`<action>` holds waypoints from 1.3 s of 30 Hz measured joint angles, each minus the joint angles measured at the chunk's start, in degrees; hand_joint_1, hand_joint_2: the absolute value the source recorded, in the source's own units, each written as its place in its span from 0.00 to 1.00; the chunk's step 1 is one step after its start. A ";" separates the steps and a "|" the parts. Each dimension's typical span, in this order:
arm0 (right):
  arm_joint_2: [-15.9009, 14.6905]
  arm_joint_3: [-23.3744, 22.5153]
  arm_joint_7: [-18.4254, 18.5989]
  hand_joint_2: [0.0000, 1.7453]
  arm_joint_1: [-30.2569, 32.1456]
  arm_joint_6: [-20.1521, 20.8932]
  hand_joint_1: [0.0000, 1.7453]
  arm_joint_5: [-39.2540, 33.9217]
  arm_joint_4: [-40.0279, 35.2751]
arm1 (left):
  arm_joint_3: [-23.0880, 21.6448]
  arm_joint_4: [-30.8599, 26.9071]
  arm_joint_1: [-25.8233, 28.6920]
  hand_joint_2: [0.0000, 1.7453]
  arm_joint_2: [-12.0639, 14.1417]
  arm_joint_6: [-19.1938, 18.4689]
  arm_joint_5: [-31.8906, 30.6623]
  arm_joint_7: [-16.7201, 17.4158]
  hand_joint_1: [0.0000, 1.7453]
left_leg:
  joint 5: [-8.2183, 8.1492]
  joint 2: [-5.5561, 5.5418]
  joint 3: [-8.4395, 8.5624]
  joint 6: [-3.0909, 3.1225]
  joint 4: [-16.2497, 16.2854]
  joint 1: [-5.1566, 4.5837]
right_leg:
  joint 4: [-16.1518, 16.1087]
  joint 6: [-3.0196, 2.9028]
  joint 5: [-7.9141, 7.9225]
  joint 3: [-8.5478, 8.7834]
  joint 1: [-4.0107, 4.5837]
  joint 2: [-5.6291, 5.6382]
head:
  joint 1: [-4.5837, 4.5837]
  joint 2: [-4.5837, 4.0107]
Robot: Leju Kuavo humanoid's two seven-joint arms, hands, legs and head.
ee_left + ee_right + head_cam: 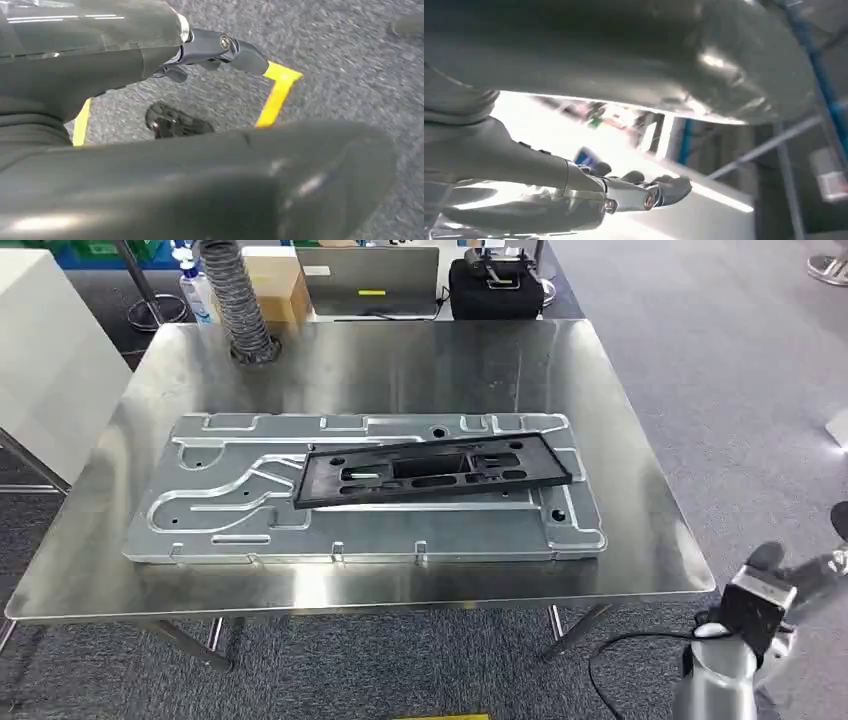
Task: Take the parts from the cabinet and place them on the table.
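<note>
A large silver stamped metal panel (250, 510) lies flat on the steel table (400, 360). A black plastic frame (322, 480) with several cut-outs rests on top of it, slightly askew. My right hand (815, 570) points mostly upward, beyond the table's front right corner, well away from both parts. In the right wrist view, the right hand (644, 192) has its fingers stretched out and holds nothing. My left hand (215, 50) hangs above grey carpet, its fingers extended away from the thick thumb, with nothing in it.
A ribbed grey hose (240, 300) stands at the table's back left. Behind the table are a cardboard box (275, 280), a grey laptop (365, 280) and a black bag (495, 290). A white cabinet (40, 360) is at the left. Yellow floor tape (275, 95) marks the carpet.
</note>
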 joint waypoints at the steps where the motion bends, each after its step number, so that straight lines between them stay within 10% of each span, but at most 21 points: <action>1: 0.69 -0.84 0.00 0.00 1.34 -0.35 0.00 0.02 -0.02 | 0.11 0.00 -0.01 0.00 0.04 -0.04 0.09 0.00 0.00 | 0.36 0.25 -0.03 0.57 -0.43 -0.04 | -0.09 0.40 0.17 -0.04 -0.10 0.21 | 0.02 0.00; 3: 2.55 -2.11 0.00 0.00 3.99 -0.83 0.00 0.95 0.50 | 0.31 0.00 -0.29 0.00 0.04 -0.11 0.15 -0.02 0.00 | 1.21 0.88 -0.21 1.70 -1.14 0.09 | 2.01 0.79 -2.83 -0.68 -0.28 -0.79 | 0.02 0.00; 7: 7.41 -4.63 0.00 0.00 7.13 -0.94 0.00 5.60 4.18 | 0.55 0.00 -0.23 0.00 0.24 -0.17 0.52 -0.04 0.00 | 2.48 1.52 -2.09 2.10 -1.07 -0.44 | 17.02 1.19 -11.77 -5.58 -0.31 -1.35 | 0.02 0.00; 8: 8.44 -4.92 0.02 0.00 7.72 -0.83 0.00 5.95 4.92 | 0.57 0.00 -0.24 0.00 0.26 -0.17 0.55 -0.04 0.00 | 2.80 1.63 -2.52 2.06 -1.05 -0.50 | 17.12 1.18 -11.34 -5.07 -0.31 -1.36 | 0.02 0.00; 11: 12.82 -6.03 0.00 0.00 8.64 -0.68 0.00 8.48 7.36 | 0.59 0.00 -0.28 0.00 0.26 -0.26 0.68 -0.24 0.00 | 4.29 1.91 -4.51 1.53 -0.83 -0.56 | 4.56 0.65 -5.99 4.15 -0.23 -1.63 | 0.02 0.00; 13: 14.69 -6.53 0.00 0.00 8.47 0.00 0.00 10.23 9.31 | 0.59 0.00 -0.27 0.00 0.24 -0.31 0.68 -0.26 0.00 | 5.00 2.08 -4.89 0.89 -0.64 -0.67 | -1.80 0.05 -6.92 8.46 0.39 -2.12 | -0.02 0.00; 17: 15.30 -8.43 0.00 0.00 8.79 1.37 0.00 11.08 14.87 | 0.59 -0.02 -0.26 0.00 0.24 -0.52 0.55 -0.22 0.00 | 6.43 1.98 -4.85 -0.50 -1.21 -0.29 | -2.27 -1.82 -4.56 7.22 0.21 -2.11 | 0.02 0.00; 21: 15.04 -9.13 0.02 0.00 8.98 1.42 0.00 9.84 21.52 | 0.57 0.00 -0.04 0.00 0.15 -0.50 0.42 -0.15 0.00 | -6.13 1.39 -8.53 -0.83 11.51 -0.20 | -2.31 -2.64 -1.89 4.08 0.61 -2.15 | 0.00 0.00; 23: 14.99 -9.91 0.02 0.00 8.88 1.59 0.00 9.34 25.25 | 0.57 0.00 -0.04 0.00 0.15 -0.50 0.13 -0.09 0.00 | -6.48 1.39 -8.46 -0.98 16.93 -0.16 | -2.15 -2.55 -0.49 2.11 0.74 -2.16 | 0.00 0.00; 26: 14.99 -11.76 0.02 0.00 8.89 3.37 0.00 7.80 30.96 | 0.57 0.00 -0.03 0.00 0.15 -0.66 -0.24 0.00 0.00 | -1.11 1.36 -0.93 -0.77 9.09 -0.12 | -1.47 -2.06 1.17 -0.79 0.71 -2.14 | 0.00 0.00; 28: 14.99 -13.44 0.11 0.00 8.85 4.35 0.00 7.47 35.20 | 0.52 0.00 -0.18 0.00 0.13 -0.66 -0.68 0.00 0.00 | -4.07 0.92 7.17 -0.41 -2.18 -0.40 | -0.58 -1.44 1.94 -2.11 0.96 -1.99 | 0.02 0.00; 32: 14.73 -15.80 0.07 0.00 8.54 4.48 0.00 4.06 45.58 | 0.48 0.02 0.12 0.00 -0.09 -0.61 -1.31 0.00 0.00 | -3.02 1.02 6.12 1.24 -2.89 -0.49 | -0.78 -0.03 3.65 -2.24 0.83 -1.93 | 0.02 0.00; 36: 14.82 -17.66 0.11 0.00 8.10 4.37 0.00 4.06 56.09 | 0.46 0.02 0.08 0.00 -0.24 -0.46 -1.84 0.26 0.00 | -0.63 1.76 3.24 2.39 -2.87 -0.55 | 11.11 0.95 -8.65 -5.96 0.38 -1.90 | 0.00 0.00; 37: 14.84 -17.89 0.58 0.00 7.57 4.35 0.00 4.74 59.06 | 0.46 0.02 0.08 0.00 -0.28 -0.46 -1.94 0.26 0.00 | 0.03 1.93 2.42 2.37 -2.82 -0.62 | 15.26 1.13 -10.23 -6.78 0.34 -1.90 | 0.00 0.00; 39: 14.84 -18.31 3.48 0.00 6.55 4.15 0.00 6.51 64.53 | 0.39 0.02 0.05 0.00 -0.39 -0.48 -2.49 0.43 0.00 | 1.23 2.16 0.71 2.22 -2.60 -0.69 | 17.18 1.14 -8.13 -5.55 0.27 -1.91 | 0.00 0.00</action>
